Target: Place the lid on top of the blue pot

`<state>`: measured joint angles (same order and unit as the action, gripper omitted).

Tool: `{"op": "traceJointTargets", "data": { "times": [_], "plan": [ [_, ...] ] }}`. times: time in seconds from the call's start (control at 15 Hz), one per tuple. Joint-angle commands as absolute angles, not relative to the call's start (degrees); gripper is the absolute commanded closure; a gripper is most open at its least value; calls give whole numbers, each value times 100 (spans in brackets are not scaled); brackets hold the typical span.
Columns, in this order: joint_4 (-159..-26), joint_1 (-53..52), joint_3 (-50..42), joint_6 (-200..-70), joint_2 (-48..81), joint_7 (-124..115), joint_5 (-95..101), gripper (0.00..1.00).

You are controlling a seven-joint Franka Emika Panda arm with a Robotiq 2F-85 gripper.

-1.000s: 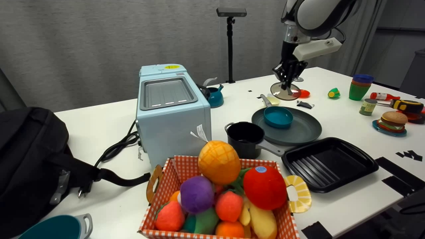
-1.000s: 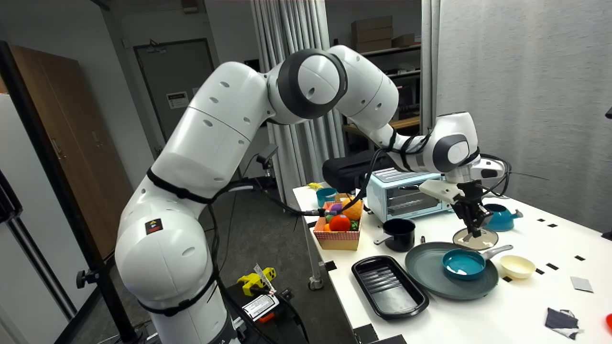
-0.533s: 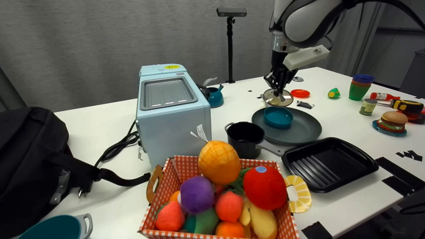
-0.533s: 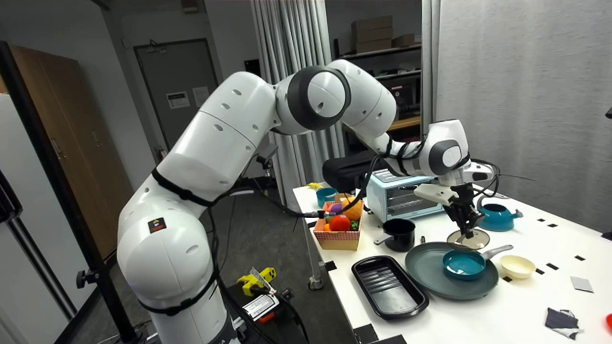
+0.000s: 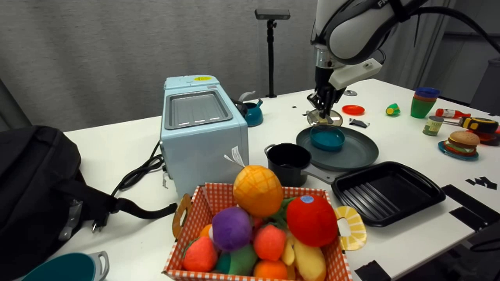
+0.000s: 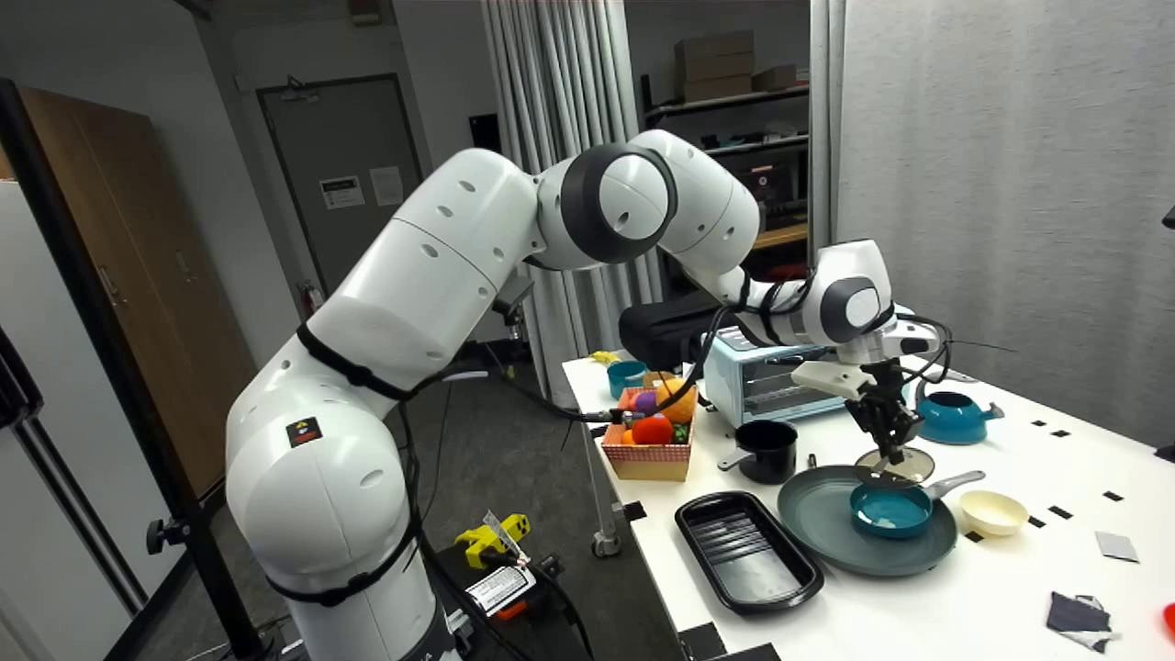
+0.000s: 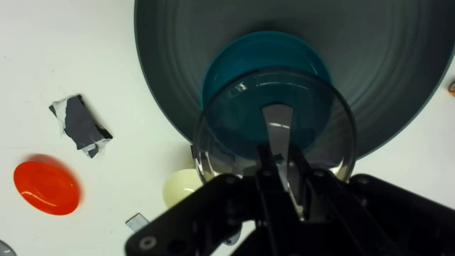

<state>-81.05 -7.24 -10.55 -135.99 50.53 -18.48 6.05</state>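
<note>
The lid is a round see-through disc with a metallic rim and a grey handle. It also shows in an exterior view and in the wrist view. My gripper is shut on the lid's handle and holds it tilted just above the blue pot. The blue pot is shallow, with a grey handle, and sits on the large dark grey plate. In the wrist view the lid covers the near part of the blue pot; its far part shows past the rim.
A black pot and a black ribbed tray stand near the plate. A cream bowl is beside the pot's handle. A light blue toaster oven, a teal kettle and a fruit basket stand around.
My gripper has come down and moved toward the blue pot with the lid held. In an exterior view the lid shifted left and down. The pot and plate have not moved.
</note>
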Motion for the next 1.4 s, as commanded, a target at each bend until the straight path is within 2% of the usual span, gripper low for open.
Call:
{"op": "traceJointTargets", "data": {
  "times": [0.0, 1.2, 1.27, 1.33],
  "plan": [
    [-7823, -712, -1107, -13410, 5275, -1916, 769, 96],
    [-7489, -708, -1114, -13254, 5752, -1878, 746, 96],
    [-7455, -704, -1113, -13203, 5773, -1874, 745, 61],
    [-7424, -699, -1109, -13170, 5793, -1870, 742, 59]
  ]
}}
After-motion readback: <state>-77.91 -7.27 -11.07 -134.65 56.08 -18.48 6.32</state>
